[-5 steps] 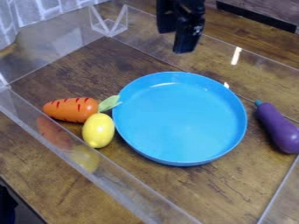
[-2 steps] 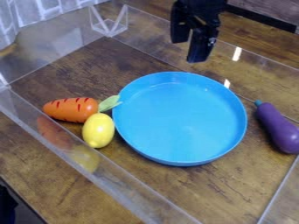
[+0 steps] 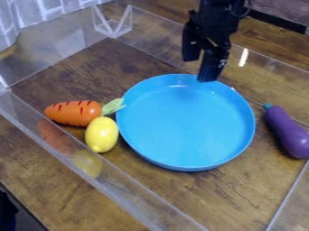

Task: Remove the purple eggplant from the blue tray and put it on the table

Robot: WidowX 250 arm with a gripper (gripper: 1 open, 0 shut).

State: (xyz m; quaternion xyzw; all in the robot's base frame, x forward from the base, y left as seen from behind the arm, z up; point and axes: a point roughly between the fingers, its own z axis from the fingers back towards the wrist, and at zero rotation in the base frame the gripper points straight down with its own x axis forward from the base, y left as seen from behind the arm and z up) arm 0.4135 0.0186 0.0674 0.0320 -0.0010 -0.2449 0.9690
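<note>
Purple eggplant (image 3: 287, 131) lies on the table (image 3: 157, 54), outside the blue tray (image 3: 187, 122) and just beside its rim, with its narrower stem end pointing toward the back of the scene; it sits lower in the picture than the pincer (image 3: 208, 63) and well off to the pincer's right as the camera sees it, apart from the fingers. The pincer hangs from a dark arm that comes in from the top edge, pointing down over the far rim of the tray, its jaws spread wide and holding nothing. Whether the fingertips touch the rim cannot be told from this view. Directly below and in front of the pincer spreads the tray's bare blue floor. Far to the pincer's left and lower in the frame, an orange carrot (image 3: 75, 112) with a green top lies on the wood, its leafy end reaching the tray's edge, and a yellow lemon (image 3: 101, 134) rests just in front of the carrot, close to the tray. Clear plastic walls (image 3: 49, 54) edge the tabletop on that side.
</note>
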